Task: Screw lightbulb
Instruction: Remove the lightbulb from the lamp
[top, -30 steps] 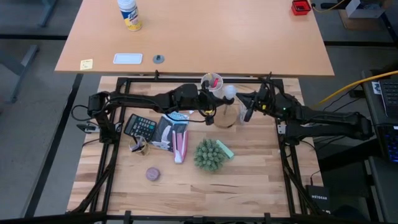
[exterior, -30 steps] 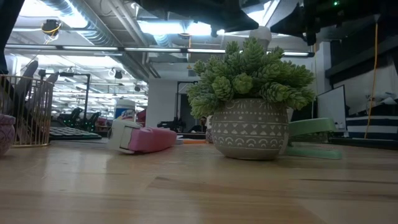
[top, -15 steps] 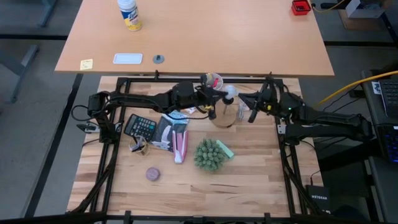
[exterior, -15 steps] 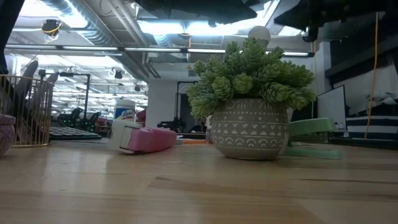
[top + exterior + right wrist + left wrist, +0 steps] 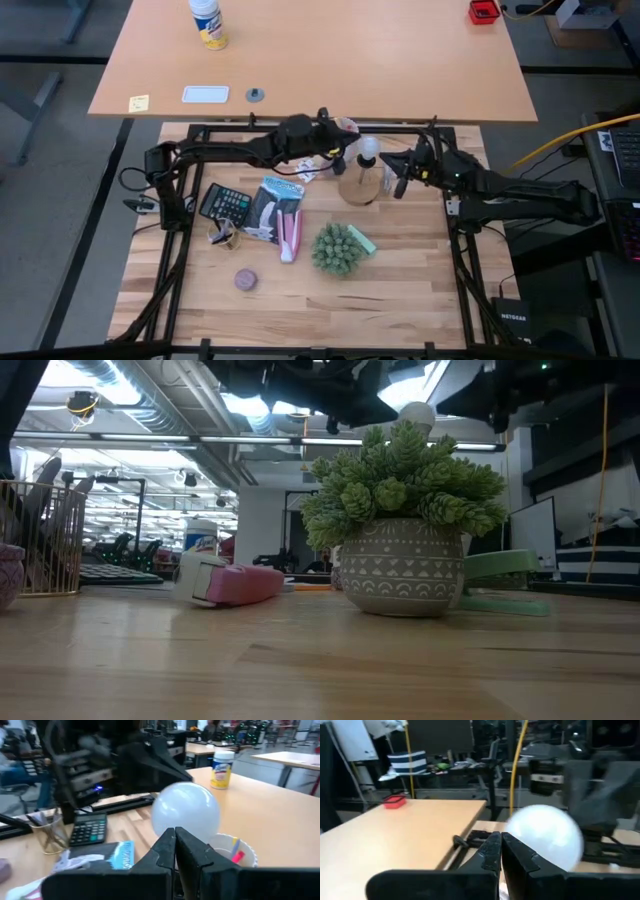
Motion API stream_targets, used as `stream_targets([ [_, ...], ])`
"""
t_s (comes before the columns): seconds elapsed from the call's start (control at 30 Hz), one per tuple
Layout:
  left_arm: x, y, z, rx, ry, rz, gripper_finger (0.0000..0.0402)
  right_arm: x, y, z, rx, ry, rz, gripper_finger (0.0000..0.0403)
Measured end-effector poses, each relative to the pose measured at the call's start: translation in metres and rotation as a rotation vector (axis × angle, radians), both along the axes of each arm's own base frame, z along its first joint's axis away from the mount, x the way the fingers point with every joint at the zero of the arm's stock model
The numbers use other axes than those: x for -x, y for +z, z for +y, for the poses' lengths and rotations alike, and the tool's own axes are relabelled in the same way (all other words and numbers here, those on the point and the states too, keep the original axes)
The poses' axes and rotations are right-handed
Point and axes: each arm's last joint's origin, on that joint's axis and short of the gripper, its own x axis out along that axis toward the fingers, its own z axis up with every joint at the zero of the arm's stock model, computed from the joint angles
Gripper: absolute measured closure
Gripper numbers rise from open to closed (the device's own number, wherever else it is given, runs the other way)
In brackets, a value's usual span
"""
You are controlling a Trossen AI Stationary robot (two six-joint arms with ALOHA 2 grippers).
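Note:
The white frosted lightbulb (image 5: 368, 148) stands upright above the round wooden disc with the socket (image 5: 362, 190) at the table's far middle. Its base is hidden. Its top shows over the plant in the low view (image 5: 415, 414). My left gripper (image 5: 338, 158) is shut and empty, just left of the bulb, which shows beyond its fingertips in the left wrist view (image 5: 545, 837). My right gripper (image 5: 396, 180) is shut and empty, just right of the disc. The bulb (image 5: 185, 815) shows beyond its fingertips.
A white cup with pens (image 5: 343, 130) stands behind the bulb. A potted plant (image 5: 338, 248), a pink stapler (image 5: 290, 235), a calculator (image 5: 227, 204), a wire basket (image 5: 222, 235) and a brownish puck (image 5: 246, 280) lie nearer. Bare wood shows at the near right.
My left gripper has drawn back from beside the wooden disc toward the table's far edge and upward. The bulb has stayed upright in place. My right gripper has barely moved.

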Motion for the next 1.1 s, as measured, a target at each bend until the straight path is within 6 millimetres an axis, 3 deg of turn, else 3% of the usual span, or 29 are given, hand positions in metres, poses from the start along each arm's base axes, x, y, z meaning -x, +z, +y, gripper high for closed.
stream_targets([
  [0.77,-0.011,-0.005,-0.040,-0.034,-0.165,0.043,0.0396,-0.003,-0.003,-0.006,0.021,-0.180,0.017,0.0386],
  [1.1,-0.009,0.013,-0.046,-0.109,-0.147,-0.081,0.0396,0.007,0.006,-0.003,0.044,-0.163,-0.031,0.0386],
])
